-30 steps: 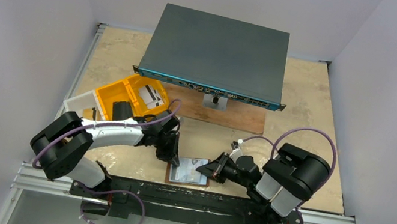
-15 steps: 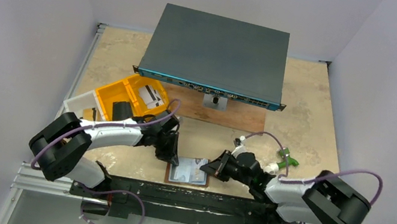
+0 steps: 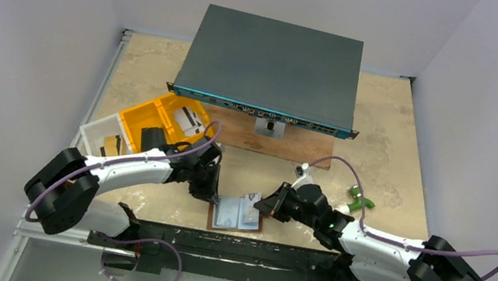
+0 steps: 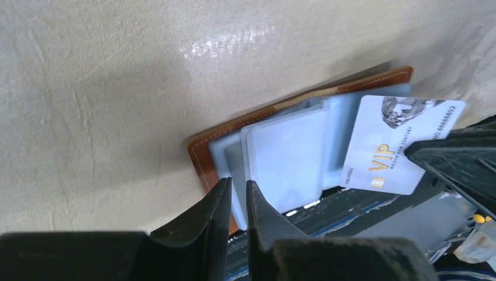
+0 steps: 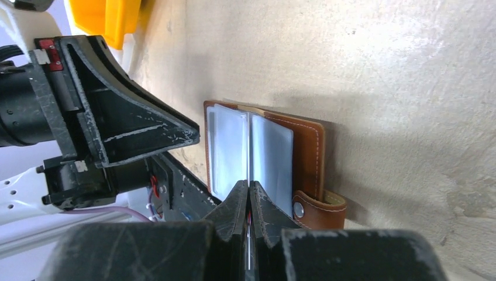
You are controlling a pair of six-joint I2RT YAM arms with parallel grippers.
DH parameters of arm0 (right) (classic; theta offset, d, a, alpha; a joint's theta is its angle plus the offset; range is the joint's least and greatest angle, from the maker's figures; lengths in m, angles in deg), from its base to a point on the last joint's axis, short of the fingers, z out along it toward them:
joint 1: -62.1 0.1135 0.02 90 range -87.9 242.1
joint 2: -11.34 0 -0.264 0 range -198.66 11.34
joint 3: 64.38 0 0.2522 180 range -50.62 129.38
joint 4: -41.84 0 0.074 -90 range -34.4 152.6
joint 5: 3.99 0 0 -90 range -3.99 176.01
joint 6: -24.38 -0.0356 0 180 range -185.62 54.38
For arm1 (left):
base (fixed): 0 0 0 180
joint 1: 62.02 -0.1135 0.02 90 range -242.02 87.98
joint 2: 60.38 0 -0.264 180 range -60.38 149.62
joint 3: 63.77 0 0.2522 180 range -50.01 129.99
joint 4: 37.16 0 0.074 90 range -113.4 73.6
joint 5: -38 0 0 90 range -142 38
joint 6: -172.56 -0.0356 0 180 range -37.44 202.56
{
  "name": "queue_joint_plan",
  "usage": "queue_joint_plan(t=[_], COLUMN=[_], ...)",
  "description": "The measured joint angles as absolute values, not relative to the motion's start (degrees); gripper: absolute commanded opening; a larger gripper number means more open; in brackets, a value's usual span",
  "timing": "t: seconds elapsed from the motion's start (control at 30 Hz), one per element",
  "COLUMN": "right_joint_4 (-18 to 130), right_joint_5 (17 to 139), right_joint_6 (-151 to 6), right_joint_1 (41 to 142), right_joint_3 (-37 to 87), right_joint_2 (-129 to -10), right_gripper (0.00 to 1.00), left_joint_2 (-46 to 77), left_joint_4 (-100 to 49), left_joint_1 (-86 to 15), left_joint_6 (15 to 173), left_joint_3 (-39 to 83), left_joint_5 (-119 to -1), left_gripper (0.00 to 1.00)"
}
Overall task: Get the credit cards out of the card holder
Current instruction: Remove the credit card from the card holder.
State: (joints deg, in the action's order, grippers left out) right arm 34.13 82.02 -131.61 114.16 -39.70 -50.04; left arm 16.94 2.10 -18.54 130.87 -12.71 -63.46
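The brown card holder (image 3: 233, 218) lies open at the table's near edge, its pale clear pockets up; it also shows in the left wrist view (image 4: 292, 158) and the right wrist view (image 5: 304, 152). My right gripper (image 3: 264, 206) is shut on a white credit card (image 4: 398, 146) marked VIP and holds it edge-up, over the pockets. In the right wrist view the card (image 5: 250, 152) stands edge-on between my shut fingers (image 5: 237, 202). My left gripper (image 3: 212, 194) has its fingers (image 4: 219, 199) almost together, tips on the holder's left edge. No other cards show in the pockets.
A grey network switch (image 3: 273, 68) sits on a wooden board (image 3: 291, 146) at the back. A yellow tray (image 3: 158, 116) holding cards and a clear box (image 3: 103, 135) stand at the left. A small green object (image 3: 358, 199) lies at the right. A metal rail (image 3: 236, 247) runs just in front of the holder.
My right gripper has risen a little, and the white card now stands up out of the holder in its fingers. My left gripper has shifted slightly onto the holder's left edge.
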Motion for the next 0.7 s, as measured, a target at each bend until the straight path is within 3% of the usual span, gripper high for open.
queue_joint_plan(t=[0.13,0.27,0.43,0.7], right_joint_4=[36.8,36.6,32.9,27.7], right_joint_5=[81.9,80.5,77.7,73.1], right_joint_6=[-131.2,-131.4,-133.1,-135.7], right_joint_1=[114.2,114.2,114.2,113.9], right_joint_3=[-38.0,-35.7,-34.0,-30.7], right_joint_2=[-48.7,-48.5,-49.6,-50.7], right_gripper=[0.0,0.0,0.0,0.0], left_joint_2=[12.4,5.3,-4.3,-9.5], left_joint_4=[4.7,4.7,0.9,-3.8], left_joint_1=[-18.6,-20.3,-26.1,-31.0], left_joint_6=[130.1,129.4,128.4,128.2], left_joint_3=[-11.9,-12.1,-15.9,-20.3], left_joint_5=[-62.8,-64.2,-71.1,-82.6], left_gripper=[0.41,0.53,0.57,0.57])
